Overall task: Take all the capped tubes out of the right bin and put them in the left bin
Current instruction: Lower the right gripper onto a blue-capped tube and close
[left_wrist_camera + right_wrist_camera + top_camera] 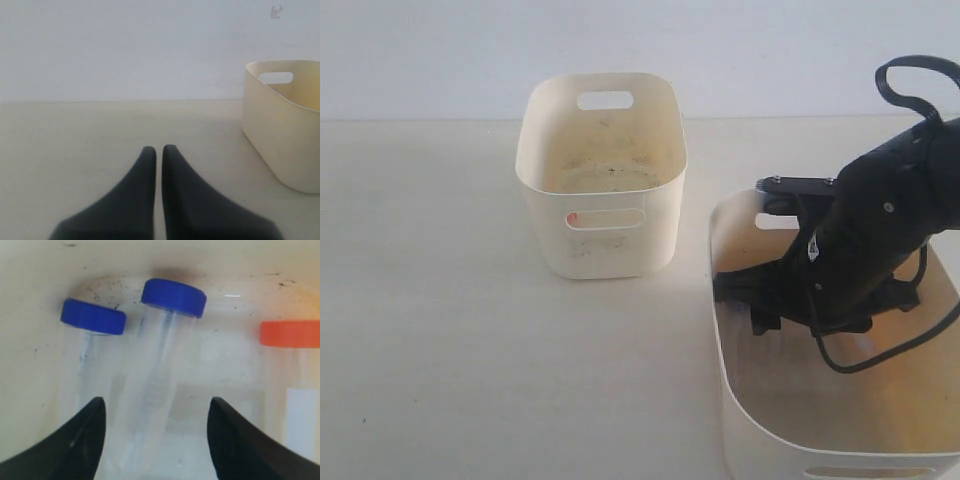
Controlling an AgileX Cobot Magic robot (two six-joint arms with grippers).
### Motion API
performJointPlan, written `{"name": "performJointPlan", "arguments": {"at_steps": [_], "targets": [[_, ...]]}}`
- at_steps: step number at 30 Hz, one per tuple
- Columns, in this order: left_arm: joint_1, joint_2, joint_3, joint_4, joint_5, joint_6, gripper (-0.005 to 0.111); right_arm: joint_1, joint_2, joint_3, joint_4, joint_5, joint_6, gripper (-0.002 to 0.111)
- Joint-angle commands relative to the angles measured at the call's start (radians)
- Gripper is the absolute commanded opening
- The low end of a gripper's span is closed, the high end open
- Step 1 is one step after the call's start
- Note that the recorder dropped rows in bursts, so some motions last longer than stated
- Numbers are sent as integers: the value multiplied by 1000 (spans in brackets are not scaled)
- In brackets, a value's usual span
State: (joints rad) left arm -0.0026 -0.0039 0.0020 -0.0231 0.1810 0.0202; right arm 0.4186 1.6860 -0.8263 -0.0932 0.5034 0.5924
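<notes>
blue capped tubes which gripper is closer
Right. The right gripper is open around one blue-capped tube in the right bin; the left gripper, shut, is out over the table.

Your exterior view reads bright, flat, washed out; shadows are faint and soft-edged around the left bin (550, 215). Warm orange glow on the inner wall of the right bin (745, 420). Left wrist view: the left gripper (159, 152) smears out of focus near your lens. Right wrist view: soft throughout, capped tubes (155, 380) hazy, small white glint on the wall behind them.

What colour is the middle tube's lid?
Blue. The lid shows best in the right wrist view.
</notes>
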Motion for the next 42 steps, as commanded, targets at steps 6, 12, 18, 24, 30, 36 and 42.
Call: {"name": "performJointPlan", "arguments": {"at_steps": [6,12,18,24,30,36,42], "targets": [[-7,4,-2,-3,-7,-4,4,-3,1,32,-2,-79,35,57],[-7,4,-2,-3,-7,-4,4,-3,1,38,-2,-102,56,57],[-7,4,-2,-3,-7,-4,4,-3,25,38,-2,-102,56,57],[-7,4,-2,-3,-7,-4,4,-1,91,38,2,-131,67,57],[-7,4,-2,-3,-7,-4,4,-1,91,38,-21,-145,67,57],[-7,4,-2,-3,-7,-4,4,-1,91,38,-130,-39,111,31],[-7,4,-2,-3,-7,-4,4,-3,91,38,-207,40,166,0]]}}
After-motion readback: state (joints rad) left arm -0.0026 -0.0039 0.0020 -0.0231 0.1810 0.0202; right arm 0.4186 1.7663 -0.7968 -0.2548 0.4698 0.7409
